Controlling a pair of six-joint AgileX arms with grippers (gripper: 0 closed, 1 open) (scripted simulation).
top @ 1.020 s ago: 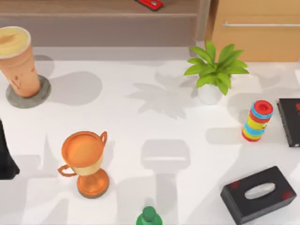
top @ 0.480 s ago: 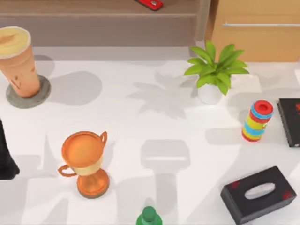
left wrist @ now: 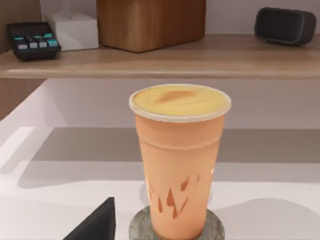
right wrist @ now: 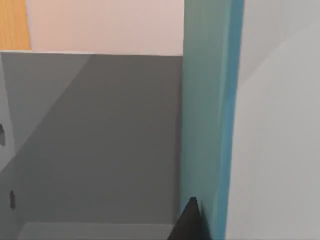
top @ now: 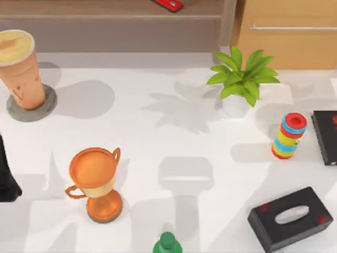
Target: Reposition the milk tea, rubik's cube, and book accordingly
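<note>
The milk tea (top: 20,68), a tall orange cup with a creamy top, stands upright on a grey coaster (top: 39,109) at the table's far left; the left wrist view faces the milk tea (left wrist: 179,160) from close by. My left gripper (top: 6,182) sits at the left edge, nearer the front than the cup, open and apart from it, one dark fingertip (left wrist: 100,222) showing. In the right wrist view the teal book (right wrist: 210,115) stands upright, with my right gripper (right wrist: 190,225) close against it. The rubik's cube is out of view.
An orange trophy (top: 97,182) stands front left and a green bottle top (top: 167,243) at the front edge. A potted plant (top: 239,84), a stacked ring toy (top: 288,136), a black slab (top: 326,137) and a black tissue box (top: 290,219) occupy the right.
</note>
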